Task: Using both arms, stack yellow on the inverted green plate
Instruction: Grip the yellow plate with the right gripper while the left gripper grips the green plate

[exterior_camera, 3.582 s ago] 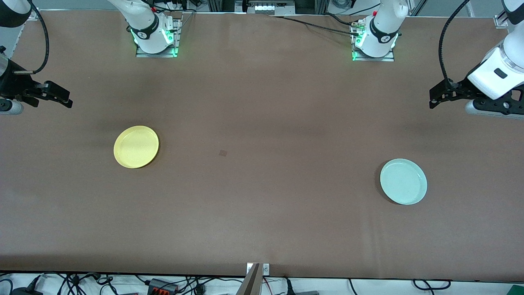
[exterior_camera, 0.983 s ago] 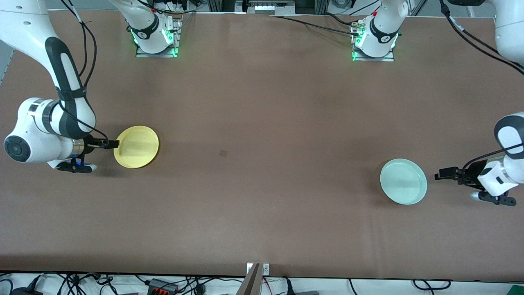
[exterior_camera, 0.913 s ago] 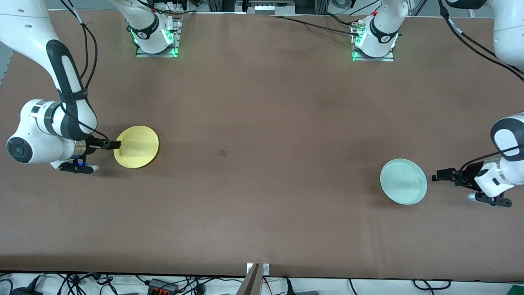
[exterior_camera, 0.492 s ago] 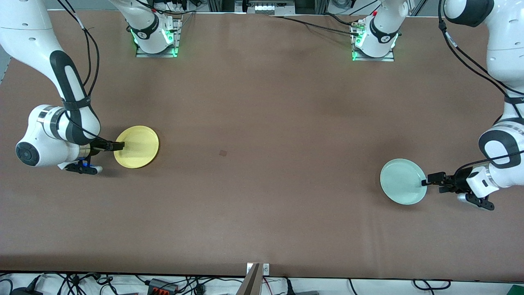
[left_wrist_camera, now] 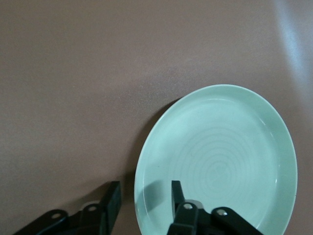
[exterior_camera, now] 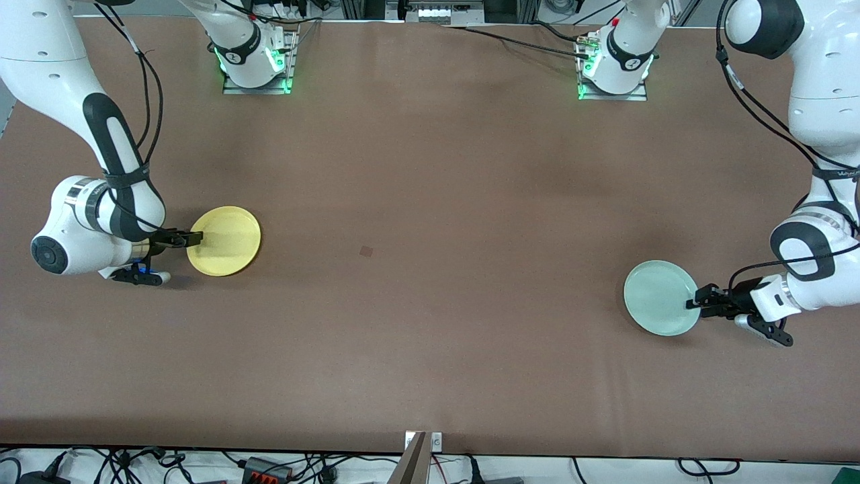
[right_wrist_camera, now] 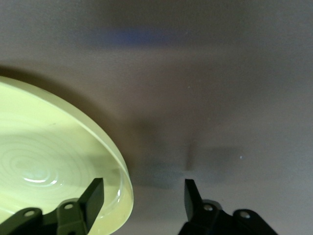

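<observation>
white arms (exterior_camera: 823,81), blk joint bands, blk cables, blk grippers (exterior_camera: 699,304)

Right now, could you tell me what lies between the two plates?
Only bare table with a small dark mark, per the front view, between the yellow plate and green plate.

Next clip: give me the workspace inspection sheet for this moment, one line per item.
Surface: brown table, one small dark mark mid-table.
Job's things: yellow plate and green plate flat, rim up, far apart; not stacked.
Clutter: nothing seen.
Grippers: right gripper open, straddling the yellow plate's rim; left gripper open, straddling the green plate's rim.
Cables: black cables along both arms.
Surroundings: cords and plugs off the near edge.
</observation>
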